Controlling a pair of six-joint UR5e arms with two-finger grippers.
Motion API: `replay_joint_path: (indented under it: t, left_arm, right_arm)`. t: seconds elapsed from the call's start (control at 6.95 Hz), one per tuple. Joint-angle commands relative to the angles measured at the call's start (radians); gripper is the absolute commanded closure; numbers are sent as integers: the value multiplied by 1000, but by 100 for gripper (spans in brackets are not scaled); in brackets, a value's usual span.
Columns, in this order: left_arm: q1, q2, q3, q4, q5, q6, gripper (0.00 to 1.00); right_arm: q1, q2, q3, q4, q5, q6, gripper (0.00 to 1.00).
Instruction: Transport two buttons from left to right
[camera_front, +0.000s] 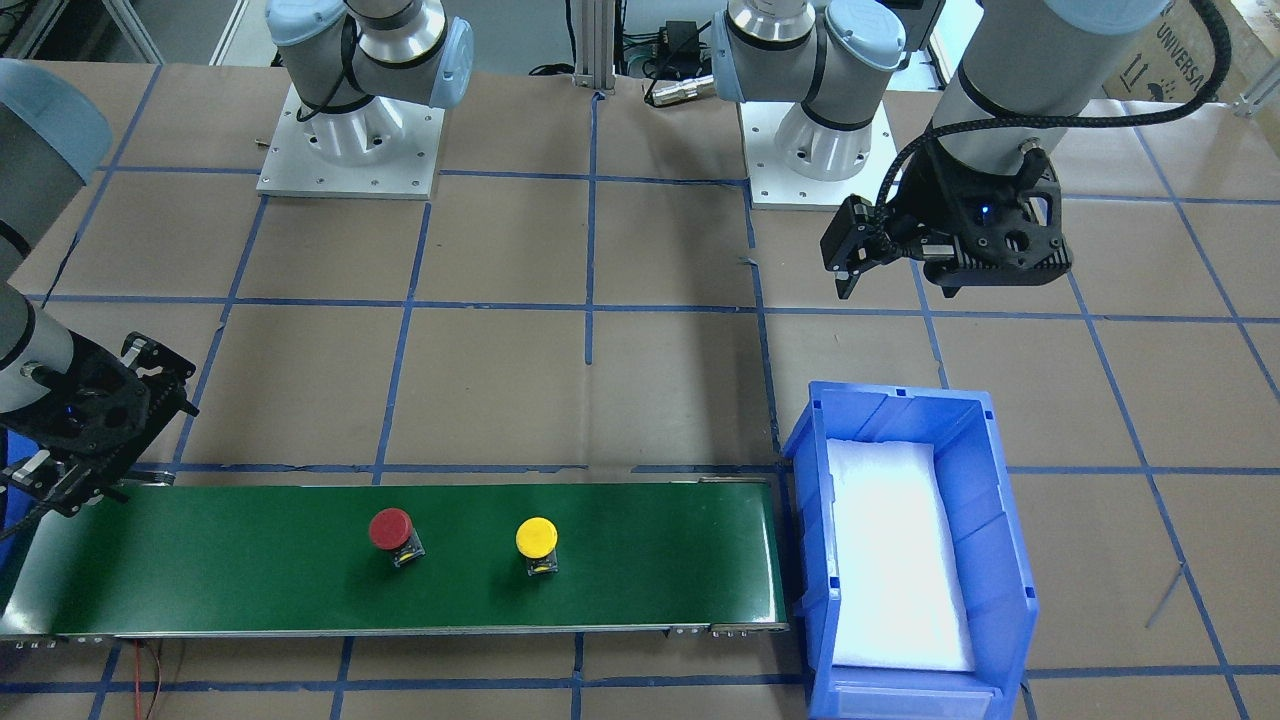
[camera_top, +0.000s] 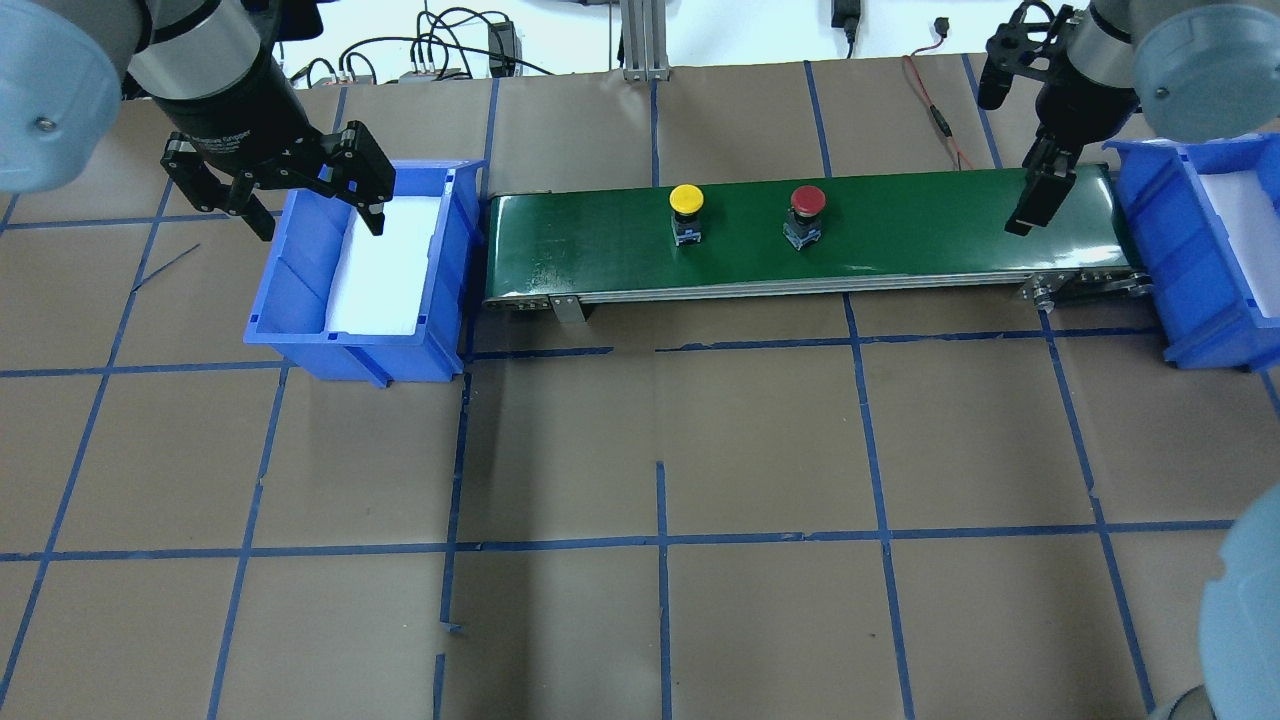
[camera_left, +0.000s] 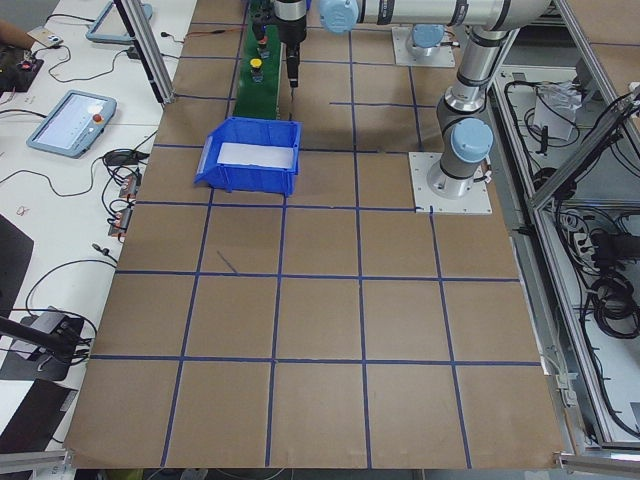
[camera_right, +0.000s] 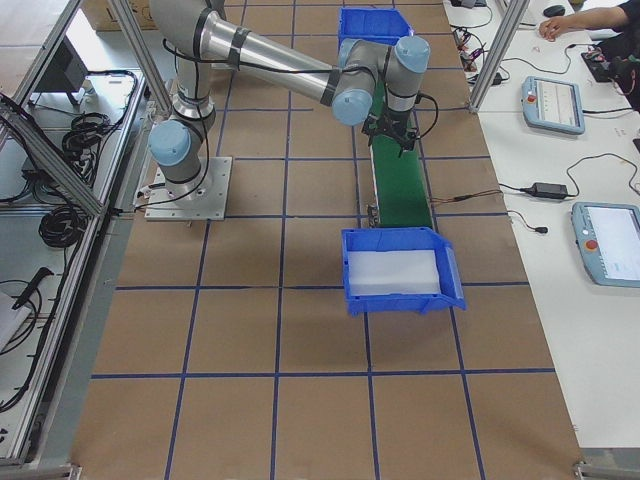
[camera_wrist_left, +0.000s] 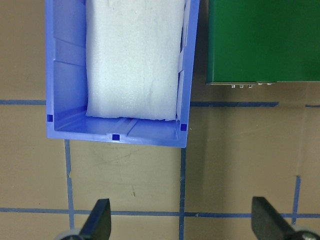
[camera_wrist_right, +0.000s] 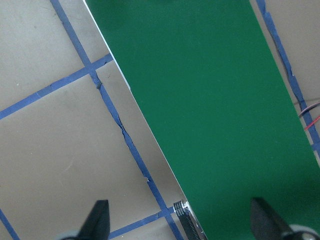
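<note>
The red button (camera_front: 392, 533) (camera_top: 806, 205) and the yellow button (camera_front: 537, 541) (camera_top: 686, 205) stand upright, apart, near the middle of the green conveyor belt (camera_front: 250, 570) (camera_top: 920, 235). My left gripper (camera_front: 900, 280) (camera_top: 313, 218) (camera_wrist_left: 182, 225) is open and empty. It hovers high beside the left blue bin (camera_front: 985, 500) (camera_top: 300, 270) (camera_wrist_left: 65, 75), on the robot's side. My right gripper (camera_front: 110, 430) (camera_wrist_right: 181, 225) is open and empty above the belt's right end, over its edge. Neither wrist view shows a button.
The left bin holds only a white foam pad (camera_front: 895, 560). A second blue bin (camera_top: 1170, 230) with white foam stands past the belt's right end. Brown paper with blue tape lines covers the table (camera_top: 660, 450). The arm bases (camera_front: 350, 140) stand behind.
</note>
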Motion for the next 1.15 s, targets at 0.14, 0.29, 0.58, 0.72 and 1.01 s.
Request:
replay_joint_path:
  t: [0.14, 0.29, 0.58, 0.72, 1.01]
  left_arm:
    - [2, 0, 2, 3, -1, 0, 0]
    - [0, 0, 2, 2, 2, 0, 0]
    - [0, 7, 5, -7, 12, 0, 0]
    - [2, 7, 5, -7, 10, 0, 0]
    - [0, 7, 5, -7, 10, 0, 0]
  right_arm:
    - [0, -1, 2, 0, 0, 0, 0]
    - [0, -3, 0, 0, 0, 0, 0]
    - [-2, -12, -1, 2, 0, 0, 0]
    - [-2, -12, -1, 8, 1, 0, 0]
    - [-2, -12, -1, 6, 0, -2, 0]
